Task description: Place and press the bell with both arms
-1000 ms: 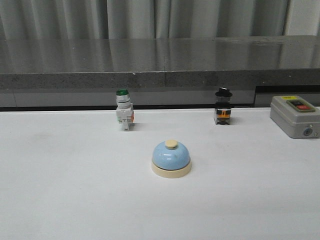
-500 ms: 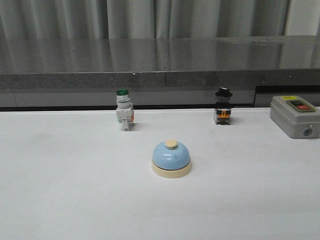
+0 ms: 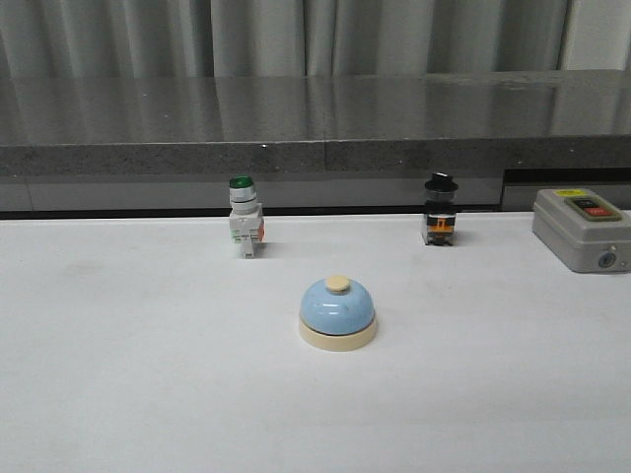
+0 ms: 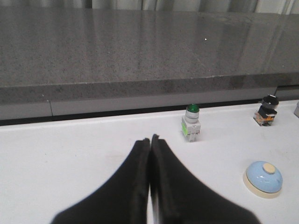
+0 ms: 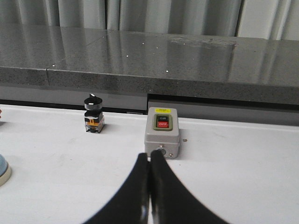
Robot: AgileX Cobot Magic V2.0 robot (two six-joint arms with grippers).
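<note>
The bell (image 3: pixel 337 312) sits upright on the white table (image 3: pixel 138 374), its cream button on top of the light-blue dome and its cream base flat on the surface. Nothing touches it. Behind the bell and to its left stands a white switch with a green cap (image 3: pixel 244 217); behind the bell and to its right stands a switch with a black cap (image 3: pixel 440 210). Further right of the bell, near the table's edge, lies a grey switch box (image 3: pixel 582 230) with a red and a dark button on its lid. Beyond all of these runs a dark stone ledge (image 3: pixel 315 118), with grey curtains behind it.

Neither arm shows in the front view. In the left wrist view the left gripper (image 4: pixel 150 139) has its two dark fingers pressed together, holding nothing, well apart from the bell. In the right wrist view the right gripper (image 5: pixel 149 156) is likewise closed and empty, its tips pointing toward the grey box.
</note>
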